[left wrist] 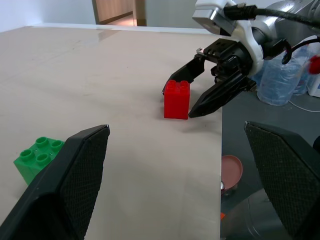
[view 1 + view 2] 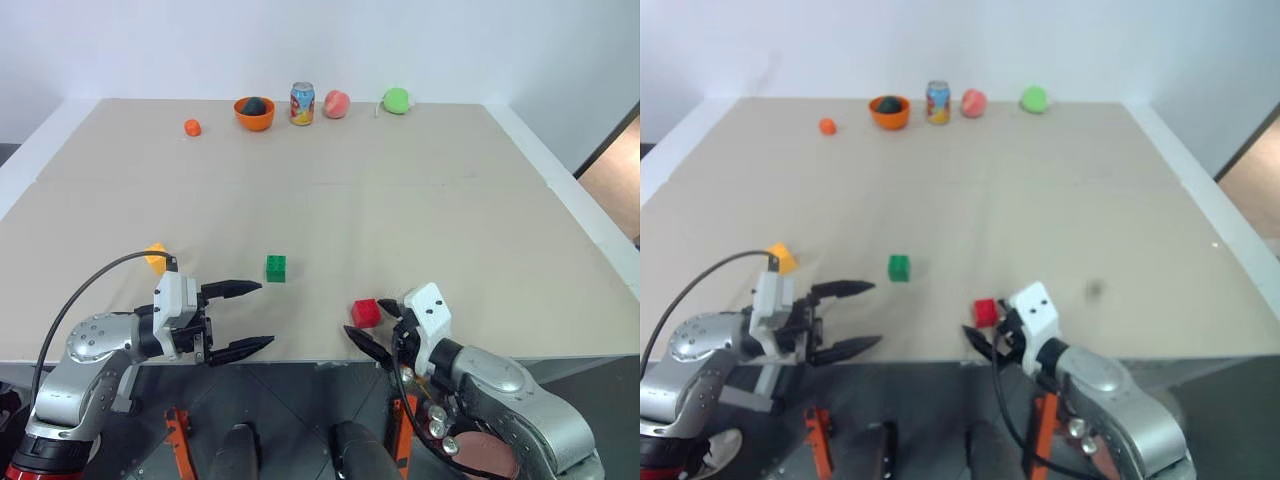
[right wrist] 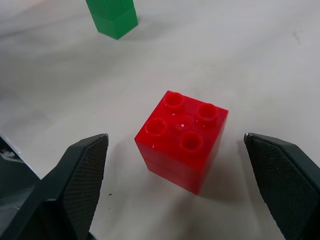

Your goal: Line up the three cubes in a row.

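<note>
Wide beige table [image 2: 420, 200], white rim along its left and right sides. Two arms reach in over the near edge.

Right gripper [image 2: 372, 328]: black fingers spread wide, one on each side of the red cube [image 2: 366, 313], neither touching it. From the right wrist the cube sits between the fingers, studs up, with bare table on both sides.

Left gripper [image 2: 245, 318]: at the near left edge, pointing right, fingers apart, holding nothing.

Far row along the back of the table, left to right: small orange ball [image 2: 192, 127], orange bowl [image 2: 254, 113] with a dark round thing in it, drink can [image 2: 302, 103], peach-coloured fruit [image 2: 336, 104], green fruit [image 2: 397, 100].

Cubes, all resting on the table near the front and well apart from one another. Red cube at near centre-right. Green cube [image 2: 275, 267] farther in and left of it. Yellow-orange cube [image 2: 156, 256] farthest left, partly hidden behind the left wrist.
</note>
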Robot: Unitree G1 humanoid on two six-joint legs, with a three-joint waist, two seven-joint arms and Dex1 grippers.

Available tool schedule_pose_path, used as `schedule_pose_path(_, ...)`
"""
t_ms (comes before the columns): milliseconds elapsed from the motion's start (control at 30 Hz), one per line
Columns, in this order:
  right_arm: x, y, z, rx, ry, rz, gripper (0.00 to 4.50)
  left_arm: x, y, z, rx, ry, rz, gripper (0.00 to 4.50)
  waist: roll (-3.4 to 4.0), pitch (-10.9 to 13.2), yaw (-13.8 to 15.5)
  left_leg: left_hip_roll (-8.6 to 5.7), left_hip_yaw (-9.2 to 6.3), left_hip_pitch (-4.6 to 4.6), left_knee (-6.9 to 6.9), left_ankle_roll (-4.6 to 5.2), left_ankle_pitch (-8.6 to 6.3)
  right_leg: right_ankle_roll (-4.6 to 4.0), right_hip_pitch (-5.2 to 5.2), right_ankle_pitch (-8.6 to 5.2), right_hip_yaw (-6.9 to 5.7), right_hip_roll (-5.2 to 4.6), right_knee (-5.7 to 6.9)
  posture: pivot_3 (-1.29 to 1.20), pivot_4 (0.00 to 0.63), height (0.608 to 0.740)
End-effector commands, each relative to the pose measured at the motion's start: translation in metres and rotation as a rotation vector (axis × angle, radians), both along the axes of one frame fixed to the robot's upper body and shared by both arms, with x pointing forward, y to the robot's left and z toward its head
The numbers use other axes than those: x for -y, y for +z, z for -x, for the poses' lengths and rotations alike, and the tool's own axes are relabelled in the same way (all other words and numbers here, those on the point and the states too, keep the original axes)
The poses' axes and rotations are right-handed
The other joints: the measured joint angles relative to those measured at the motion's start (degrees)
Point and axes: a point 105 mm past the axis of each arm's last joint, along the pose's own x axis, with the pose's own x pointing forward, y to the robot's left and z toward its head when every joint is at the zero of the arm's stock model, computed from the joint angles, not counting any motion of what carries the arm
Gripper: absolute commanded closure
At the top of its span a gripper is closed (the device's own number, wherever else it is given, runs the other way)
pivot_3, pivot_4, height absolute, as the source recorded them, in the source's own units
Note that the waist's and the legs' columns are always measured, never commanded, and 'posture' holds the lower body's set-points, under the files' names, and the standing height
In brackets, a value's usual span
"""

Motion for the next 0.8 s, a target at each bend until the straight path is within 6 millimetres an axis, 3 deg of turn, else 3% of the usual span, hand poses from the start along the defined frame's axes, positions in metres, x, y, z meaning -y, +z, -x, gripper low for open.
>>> schedule_pose_path(33, -0.004, 0.006, -0.003, 0.030, 0.005, -0.002, 0.00, -0.001, 0.012, 0.004, 0.048, -0.001, 0.003, 0.05, 0.00, 0.00, 0.00, 0.00, 0.00, 0.00, 0.00, 0.00, 0.00, 0.00, 0.00, 0.00, 0.00, 0.00, 0.00, 0.00, 0.150, 0.740)
schedule_pose_path(333, -0.004, 0.005, -0.006, 0.027, 0.018, 0.014, 0.00, 0.001, 0.013, 0.005, 0.056, 0.011, 0.004, 0.05, 0.00, 0.00, -0.02, 0.00, 0.00, 0.00, 0.01, 0.00, 0.00, 0.00, 0.00, 0.00, 0.01, 0.01, 0.01, 0.00, 0.150, 0.740)
schedule_pose_path(633, -0.003, 0.007, -0.012, 0.046, 0.029, 0.026, 2.90, 0.000, 0.012, 0.005, 0.065, 0.026, 0.001, 0.00, 0.00, 0.00, -0.02, 0.01, 0.00, 0.00, 0.01, 0.00, 0.00, 0.00, 0.00, 0.00, 0.01, 0.02, 0.03, 0.00, 0.150, 0.740)
schedule_pose_path(700, -0.004, 0.009, -0.012, 0.054, 0.051, 0.027, 3.25, -0.001, 0.013, 0.005, 0.069, 0.029, 0.001, 0.00, 0.00, 0.00, -0.02, 0.01, 0.00, 0.00, 0.01, 0.00, 0.00, 0.00, 0.00, 0.01, 0.01, 0.02, 0.03, 0.00, 0.150, 0.740)
schedule_pose_path(800, -0.003, 0.013, -0.012, 0.073, 0.095, 0.040, 3.25, -0.003, 0.015, 0.004, 0.076, 0.037, -0.001, 0.00, 0.00, 0.00, -0.02, 0.01, 0.00, 0.01, 0.01, 0.01, 0.00, 0.00, 0.00, 0.01, 0.01, 0.02, 0.03, 0.00, 0.150, 0.740)
